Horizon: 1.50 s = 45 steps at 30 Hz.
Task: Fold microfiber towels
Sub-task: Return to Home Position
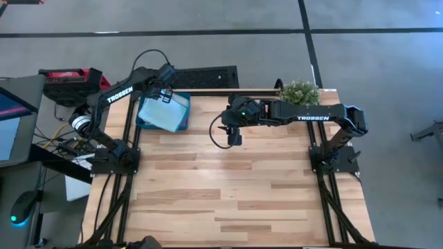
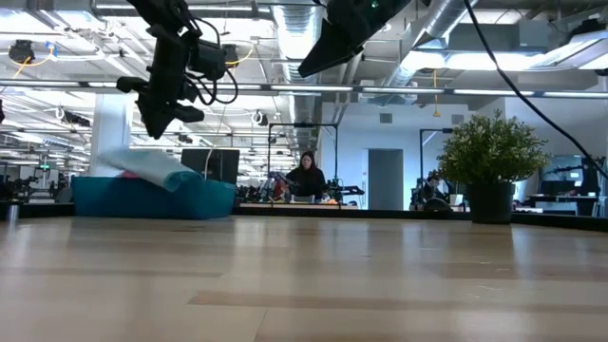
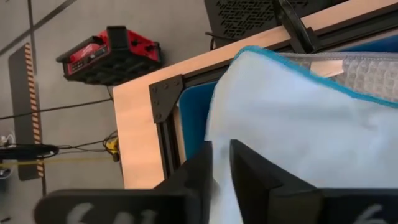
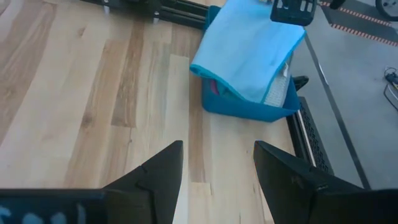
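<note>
A light blue towel (image 1: pixel 163 113) lies loosely folded on top of a pile in the dark teal tray (image 1: pixel 181 124) at the table's far left. It hangs over the tray's rim (image 4: pixel 249 109). A pink towel (image 4: pixel 214 88) and a pale grey one (image 3: pixel 367 74) peek out beneath it. The green towel is hidden. My left gripper (image 2: pixel 155 125) hovers just above the blue towel (image 3: pixel 292 124), clear of it, with only a narrow slit between its fingers. My right gripper (image 1: pixel 234 136) is open and empty above the table's far middle, right of the tray.
A potted plant (image 1: pixel 300 91) stands at the table's far right edge. A red case (image 3: pixel 112 53) lies on the floor beyond the far left corner. A person (image 2: pixel 306 176) sits far back in the room. Bare wood (image 1: pixel 228 194) spreads across the middle and near side.
</note>
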### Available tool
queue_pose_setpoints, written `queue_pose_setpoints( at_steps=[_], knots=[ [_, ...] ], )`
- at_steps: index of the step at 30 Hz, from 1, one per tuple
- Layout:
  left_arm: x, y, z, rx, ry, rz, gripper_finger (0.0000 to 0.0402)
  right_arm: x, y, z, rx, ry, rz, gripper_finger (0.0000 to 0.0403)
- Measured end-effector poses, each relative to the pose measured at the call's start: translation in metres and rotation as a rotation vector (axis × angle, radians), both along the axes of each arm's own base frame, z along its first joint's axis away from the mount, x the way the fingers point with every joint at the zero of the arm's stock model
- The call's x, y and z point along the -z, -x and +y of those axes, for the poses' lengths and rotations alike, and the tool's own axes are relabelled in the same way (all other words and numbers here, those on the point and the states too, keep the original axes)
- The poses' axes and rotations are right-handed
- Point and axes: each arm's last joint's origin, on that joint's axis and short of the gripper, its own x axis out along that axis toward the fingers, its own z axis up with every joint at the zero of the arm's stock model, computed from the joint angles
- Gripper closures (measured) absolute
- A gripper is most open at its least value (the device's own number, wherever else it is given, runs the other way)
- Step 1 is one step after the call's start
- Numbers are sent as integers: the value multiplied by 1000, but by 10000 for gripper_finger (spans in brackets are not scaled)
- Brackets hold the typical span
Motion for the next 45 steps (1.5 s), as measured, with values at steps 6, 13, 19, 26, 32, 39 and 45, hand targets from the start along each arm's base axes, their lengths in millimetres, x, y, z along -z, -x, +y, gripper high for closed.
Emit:
queue_pose_setpoints(
  at_steps=[6, 13, 19, 26, 32, 39, 45],
  knots=[
    [0, 3, 2, -9, 0, 2, 297, 0, 0, 0, -15, 18, 4, 182],
    [2, 0, -1, 32, 112, -96, 281, -8, 6, 0, 12, 42, -14, 191],
    [-1, -6, -11, 137, 151, -90, 381, -46, 37, 2, 94, 84, -92, 281],
    [-37, -19, -54, 407, 27, -185, 400, -88, 100, 11, 188, -38, -158, 387],
    [-73, -9, -102, 559, -96, -334, 401, -108, 150, 23, 206, -114, -213, 390],
    [-97, 14, -147, 659, -213, -539, 401, -96, 204, 36, 211, -217, -276, 388],
    [-78, 31, -170, 755, -325, -752, 401, -66, 234, 46, 161, -324, -368, 398]
  ],
)
